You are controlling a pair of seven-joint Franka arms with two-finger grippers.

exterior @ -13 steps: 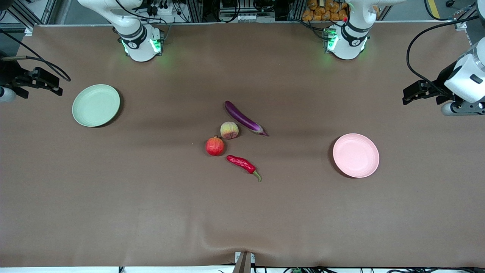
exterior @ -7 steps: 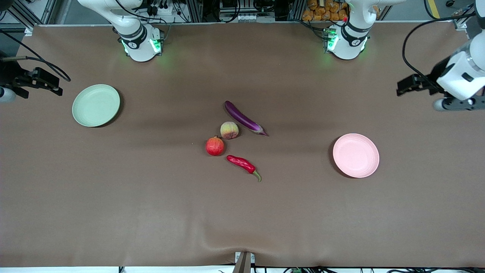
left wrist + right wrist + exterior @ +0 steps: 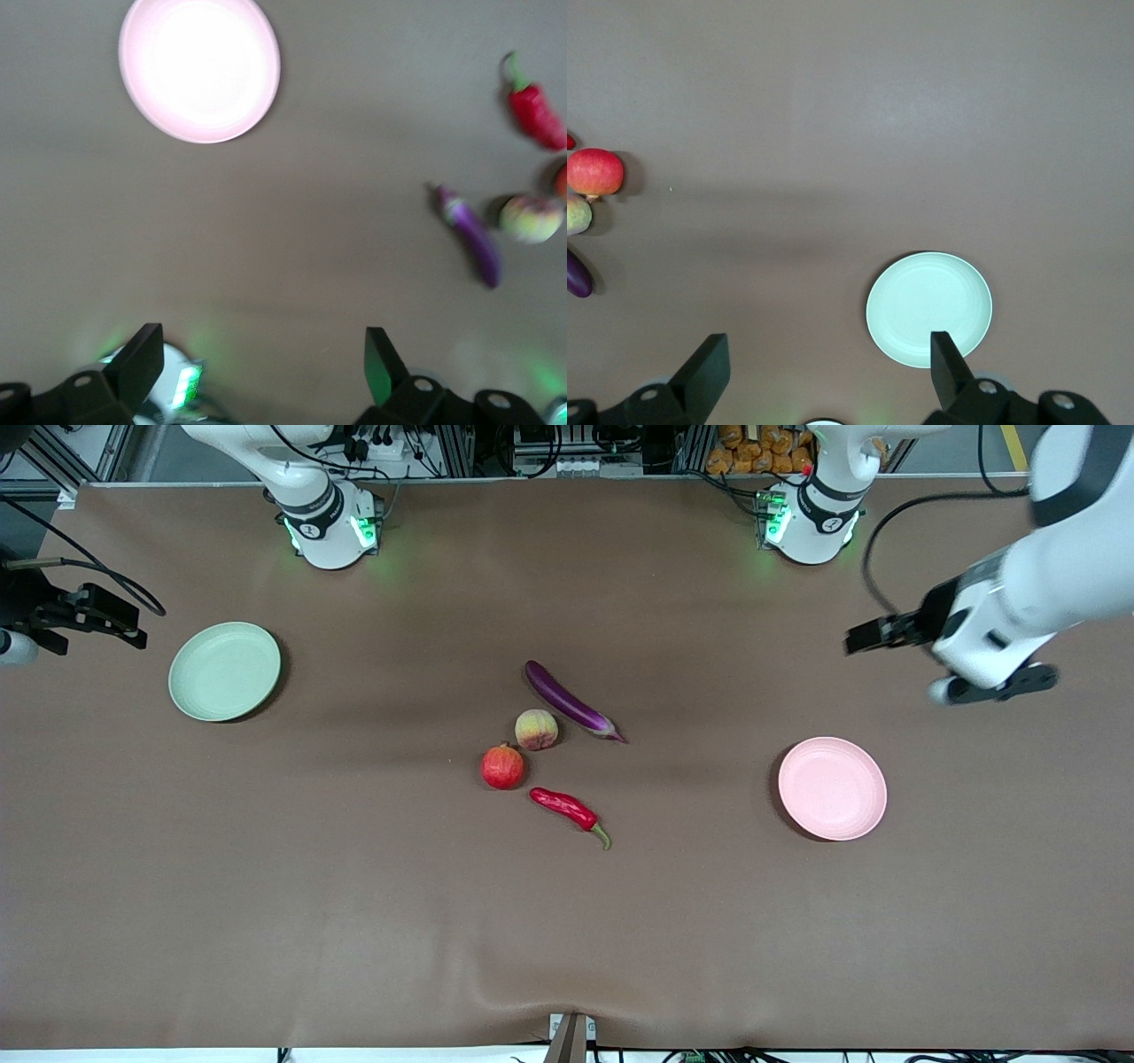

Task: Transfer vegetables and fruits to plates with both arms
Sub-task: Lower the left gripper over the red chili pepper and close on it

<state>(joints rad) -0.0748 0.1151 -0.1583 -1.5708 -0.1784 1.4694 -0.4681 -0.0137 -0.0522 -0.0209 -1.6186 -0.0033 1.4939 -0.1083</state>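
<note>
The purple eggplant (image 3: 571, 704), peach (image 3: 536, 729), pomegranate (image 3: 502, 767) and red chili (image 3: 567, 809) lie clustered at the table's middle. The green plate (image 3: 224, 670) sits toward the right arm's end and the pink plate (image 3: 832, 787) toward the left arm's end; both are bare. My left gripper (image 3: 858, 642) is open and empty, up over bare mat between its base and the pink plate. Its wrist view shows the pink plate (image 3: 199, 66), eggplant (image 3: 472, 235) and chili (image 3: 534, 108). My right gripper (image 3: 133, 627) is open and empty, high over the mat beside the green plate (image 3: 928, 308).
A brown mat (image 3: 354, 886) covers the whole table. The arm bases (image 3: 328, 522) (image 3: 811, 518) stand at the edge farthest from the camera. A small metal bracket (image 3: 571, 1036) sticks up at the nearest edge.
My left arm has swung in from its end of the table toward the middle, its gripper now over the mat near the pink plate. The right arm and all produce have not moved.
</note>
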